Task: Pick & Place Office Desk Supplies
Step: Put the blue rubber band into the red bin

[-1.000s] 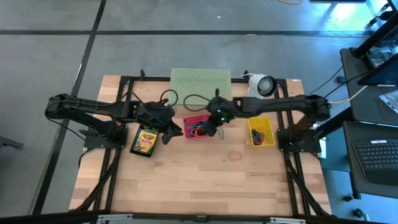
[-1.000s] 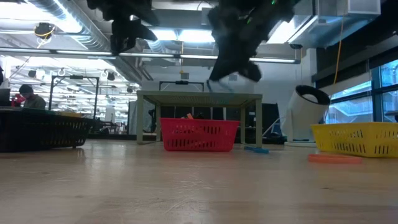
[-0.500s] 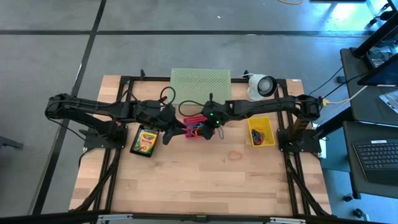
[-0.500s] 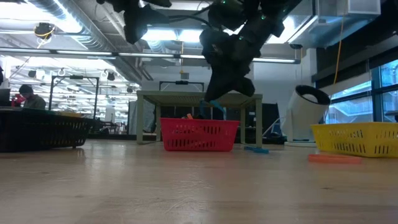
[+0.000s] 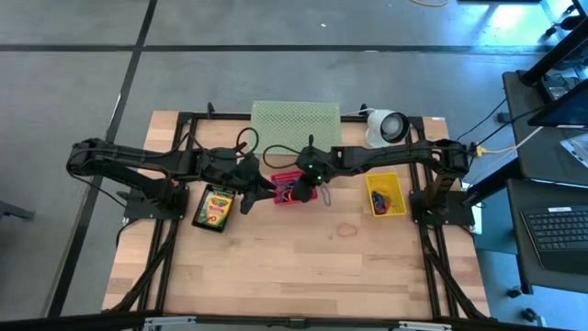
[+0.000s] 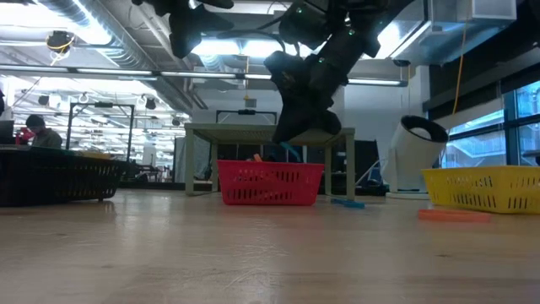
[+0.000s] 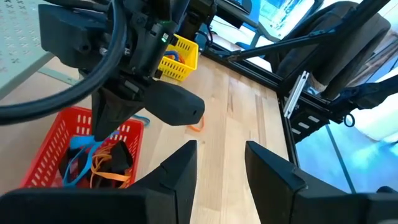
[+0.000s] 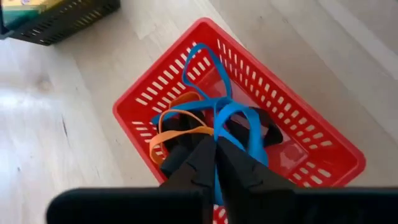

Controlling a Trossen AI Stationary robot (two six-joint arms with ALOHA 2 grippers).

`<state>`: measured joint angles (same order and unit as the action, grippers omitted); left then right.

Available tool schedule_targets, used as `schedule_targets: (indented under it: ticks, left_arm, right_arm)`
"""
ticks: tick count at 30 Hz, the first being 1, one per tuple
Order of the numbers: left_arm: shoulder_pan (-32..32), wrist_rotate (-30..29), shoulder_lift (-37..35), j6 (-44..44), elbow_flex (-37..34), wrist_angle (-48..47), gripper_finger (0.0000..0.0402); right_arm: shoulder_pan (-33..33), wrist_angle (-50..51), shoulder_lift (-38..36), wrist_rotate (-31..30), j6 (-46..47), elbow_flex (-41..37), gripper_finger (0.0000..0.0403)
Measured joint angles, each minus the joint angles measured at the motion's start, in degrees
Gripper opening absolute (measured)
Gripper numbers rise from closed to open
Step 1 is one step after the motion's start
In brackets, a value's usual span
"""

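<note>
My right gripper (image 5: 309,191) hangs over the red basket (image 5: 290,175), shut on a blue rubber band (image 8: 238,118). In the low view its tip (image 6: 283,142) sits just above the basket's rim (image 6: 270,167). Orange bands (image 8: 177,127) and dark clips (image 8: 268,132) lie on the basket's floor. My left gripper (image 5: 257,194) is open and empty, raised between the red basket and a black basket (image 5: 198,217) that holds a crayon box (image 5: 214,206). The yellow basket (image 5: 386,195) holds more small supplies. My right gripper pinches the blue rubber band between its two fingers (image 8: 196,163), coming from above and pointing down. The held strand (image 8: 216,138) runs up between the fingertips. The band hangs slack below them, and its loops (image 8: 202,65) spread over the things in the red basket.
A pale green mesh stand (image 5: 296,119) and a white round device (image 5: 387,126) stand at the table's far edge. A loose orange band (image 7: 196,126) lies on the wood between the red and yellow baskets. The table's near half is bare wood (image 5: 294,267).
My right gripper has moved down over the red basket, bringing the blue band so that it hangs into the basket. My left gripper has shifted slightly toward the red basket.
</note>
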<state>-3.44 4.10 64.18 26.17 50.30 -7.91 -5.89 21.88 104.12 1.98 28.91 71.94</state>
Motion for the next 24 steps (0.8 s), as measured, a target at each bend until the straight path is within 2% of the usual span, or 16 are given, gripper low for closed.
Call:
schedule_targets:
  ticks: [4,11,14,18,24]
  left_arm:
    - [0.00,0.02,0.00,0.15,0.00,-0.01,0.0129]
    - [0.00,0.02,0.00,0.13,0.00,-0.04,0.0129]
    - [0.00,0.02,0.00,0.15,0.00,-0.04,0.0129]
    - [0.00,0.09,0.00,0.13,0.00,-0.06,0.0129]
    - [0.00,0.09,0.00,0.08,0.00,-0.18,0.0129]
  right_arm:
    - [0.00,-0.30,0.02,0.18,-0.94,0.00,0.0056]
    - [0.00,-0.47,0.02,1.92,1.36,0.00,0.0175]
    - [0.34,-0.25,-0.23,1.95,2.82,-0.04,0.0211]
    - [1.35,0.91,-0.36,0.17,3.06,1.36,0.0229]
    - [3.54,3.44,-0.44,-4.26,0.57,6.44,0.0218]
